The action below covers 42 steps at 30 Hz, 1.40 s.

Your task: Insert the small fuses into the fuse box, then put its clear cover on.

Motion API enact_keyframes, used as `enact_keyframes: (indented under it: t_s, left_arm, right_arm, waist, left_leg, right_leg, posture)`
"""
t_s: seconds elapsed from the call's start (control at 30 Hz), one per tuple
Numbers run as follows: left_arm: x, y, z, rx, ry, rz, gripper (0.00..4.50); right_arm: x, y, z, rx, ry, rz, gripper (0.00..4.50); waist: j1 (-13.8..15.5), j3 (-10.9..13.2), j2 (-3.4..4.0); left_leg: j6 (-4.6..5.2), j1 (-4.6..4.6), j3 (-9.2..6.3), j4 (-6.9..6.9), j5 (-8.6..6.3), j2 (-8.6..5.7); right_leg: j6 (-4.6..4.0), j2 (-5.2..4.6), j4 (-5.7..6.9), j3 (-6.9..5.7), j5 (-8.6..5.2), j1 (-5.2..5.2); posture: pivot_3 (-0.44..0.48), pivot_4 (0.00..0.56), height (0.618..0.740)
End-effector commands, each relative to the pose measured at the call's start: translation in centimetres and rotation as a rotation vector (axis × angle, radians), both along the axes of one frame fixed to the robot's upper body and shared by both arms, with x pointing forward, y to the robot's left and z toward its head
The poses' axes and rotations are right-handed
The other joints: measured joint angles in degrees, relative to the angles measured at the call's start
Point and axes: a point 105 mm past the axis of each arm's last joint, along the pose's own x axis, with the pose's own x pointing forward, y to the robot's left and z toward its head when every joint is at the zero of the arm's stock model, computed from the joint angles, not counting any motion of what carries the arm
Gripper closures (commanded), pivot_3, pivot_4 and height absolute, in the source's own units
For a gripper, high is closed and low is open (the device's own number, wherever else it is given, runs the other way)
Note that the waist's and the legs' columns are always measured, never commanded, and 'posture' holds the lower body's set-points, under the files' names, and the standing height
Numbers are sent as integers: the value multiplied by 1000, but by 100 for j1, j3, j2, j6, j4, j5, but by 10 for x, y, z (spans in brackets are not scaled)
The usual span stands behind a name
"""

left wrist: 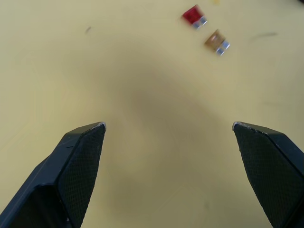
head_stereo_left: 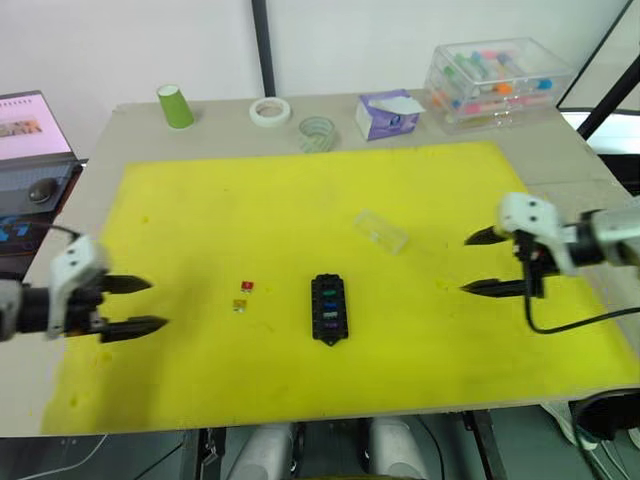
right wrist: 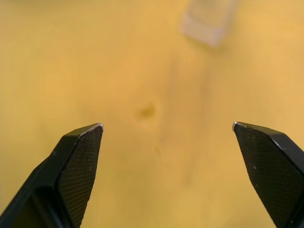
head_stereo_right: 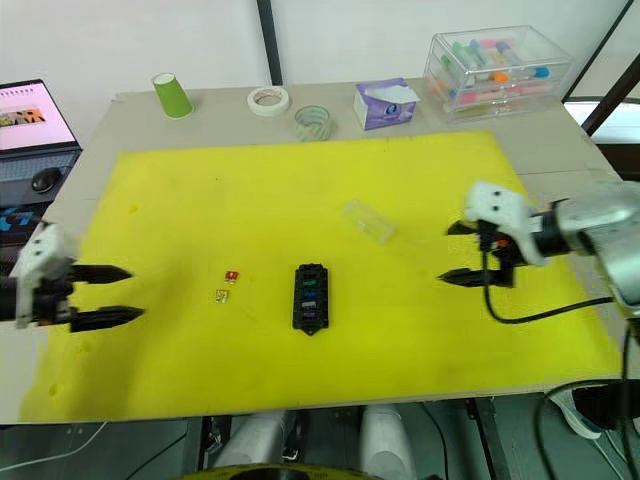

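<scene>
The black fuse box point(head_stereo_left: 328, 309) lies near the middle of the yellow mat point(head_stereo_left: 200, 230), with green, teal and purple fuses seated in its slots. A red fuse point(head_stereo_left: 247, 287) and a yellow fuse point(head_stereo_left: 240, 305) lie loose on the mat to its left; the left wrist view shows the red fuse point(left wrist: 194, 16) and the yellow fuse point(left wrist: 217, 42) ahead of the fingers. The clear cover point(head_stereo_left: 381, 230) rests behind and right of the box. My left gripper point(head_stereo_left: 140, 305) hovers open at the mat's left edge. My right gripper point(head_stereo_left: 480, 262) hovers open right of the cover point(right wrist: 209, 19).
Along the table's far edge stand a green cup point(head_stereo_left: 175, 106), two tape rolls point(head_stereo_left: 270, 110), a purple tissue box point(head_stereo_left: 390, 114) and a big clear case of coloured tubes point(head_stereo_left: 497, 80). A laptop point(head_stereo_left: 35, 130) sits off the table's left side.
</scene>
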Motion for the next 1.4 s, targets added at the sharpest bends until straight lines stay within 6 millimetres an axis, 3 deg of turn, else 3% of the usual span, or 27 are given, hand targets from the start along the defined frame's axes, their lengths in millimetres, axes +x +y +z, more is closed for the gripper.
enact_keyframes:
  t_s: [0.03, 0.17, 0.33, 0.57, 0.6, 0.7, 0.83, 0.97, 1.17, 1.4]
  left_arm:
    - [-5, 12, 8, 51, -36, 22, 0]
    - [-6, 12, 8, 38, -36, 31, 0]
    - [1, -5, 9, -5, -49, -15, 0]
    - [2, -46, 4, -211, 31, -109, 0]
    - [0, -58, -1, -300, 94, -123, 0]
    - [-3, -77, -6, -511, 261, -113, 0]
    - [-1, -78, -7, -730, 502, 0, 0]
    - [0, -74, -22, -749, 625, 86, 0]
    - [9, -71, -29, -793, 682, 160, 0]
    - [25, -94, -31, -828, 726, 136, 0]
  right_arm:
    - [-1, -15, 11, -38, -53, -24, 59]
    - [-2, -21, 10, -39, -55, -44, 59]
    - [4, 1, 18, -14, -101, 16, 59]
    - [2, 72, 38, 120, -142, 219, 59]
    - [-1, 96, 42, 171, -140, 296, 59]
    - [-14, 142, 46, 238, -124, 460, 59]
    - [-22, 172, 42, 256, -109, 554, 59]
    - [-23, 184, 40, 265, -116, 587, 59]
    - [-25, 189, 40, 279, -119, 595, 59]
    - [-25, 190, 39, 282, -126, 585, 59]
  waist:
    - [-3, 0, 1]
    - [-9, 4, 7]
    - [-12, 6, 12]
    - [-19, 8, 14]
    - [-18, 8, 14]
    - [-21, 8, 14]
    - [-3, 4, -3]
    - [-14, 3, -4]
    - [-19, 3, -5]
    - [8, -3, -12]
  left_leg:
    - [0, 1, 0, -1, 0, 1]
    - [0, 1, 2, -4, -1, 1]
    - [0, 1, 2, -4, -1, 2]
    - [-3, -1, 3, -5, -3, 6]
    - [-3, -1, 3, -4, -3, 5]
    - [-3, 0, 2, -1, -3, 5]
    - [-4, -3, -12, 5, -4, 3]
    - [-4, -3, -17, 10, -3, -8]
    - [-5, -3, -17, 9, -3, -6]
    - [-6, -3, -18, 15, -2, -8]
  right_leg:
    - [0, 0, 0, 2, 0, 0]
    - [0, 1, -1, 6, 0, -3]
    - [0, 1, 0, 6, 0, -3]
    - [0, 3, 1, 8, 0, -7]
    - [0, 4, 1, 8, 0, -7]
    - [0, 4, 4, 9, 0, -6]
    - [0, 7, 23, 5, 0, -12]
    - [0, 3, 25, 5, 0, -8]
    - [0, 4, 26, 5, 0, -11]
    - [0, 3, 27, 5, 0, -7]
  posture:
    - [0, 150, 740]
    - [0, 150, 740]
    - [0, 150, 740]
    - [0, 150, 740]
    - [0, 150, 740]
    - [0, 150, 740]
    - [0, 150, 740]
    - [0, 150, 740]
    - [0, 150, 740]
    - [0, 150, 740]
